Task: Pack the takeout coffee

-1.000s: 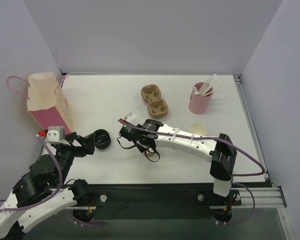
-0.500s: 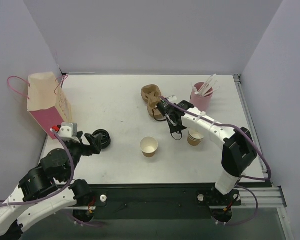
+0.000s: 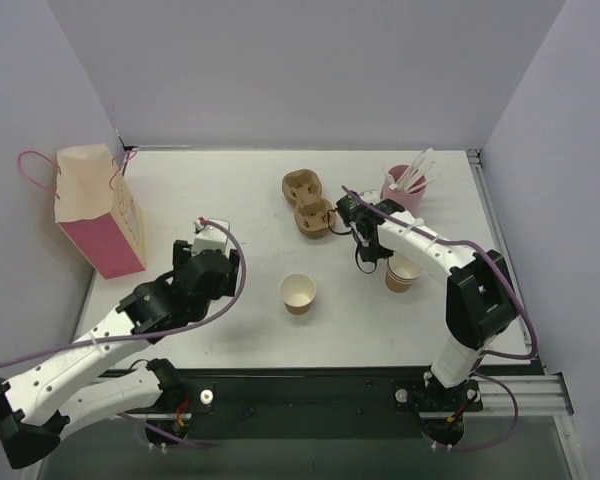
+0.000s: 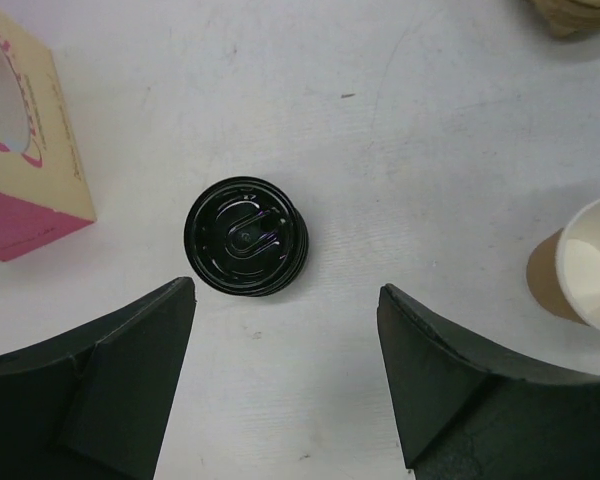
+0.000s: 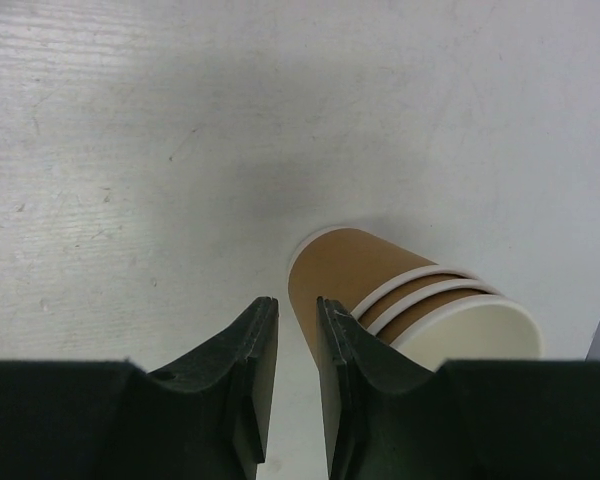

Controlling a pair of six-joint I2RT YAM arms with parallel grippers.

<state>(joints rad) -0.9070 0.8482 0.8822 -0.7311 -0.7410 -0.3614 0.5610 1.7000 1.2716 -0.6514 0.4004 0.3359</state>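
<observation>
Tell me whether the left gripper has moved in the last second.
Yes. The left gripper has shifted right, away from the paper bag, and now hangs open above the black lids.

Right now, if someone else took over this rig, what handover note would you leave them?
Left pincer: wide open, empty, over the black lids.
Right pincer: almost closed, empty, beside the cup stack.
Single cup stands upright mid-table, unlidded; tray empty; bag at far left.
Done: one cup set out alone.
Remaining: probably lid it, fill tray, bag everything.
</observation>
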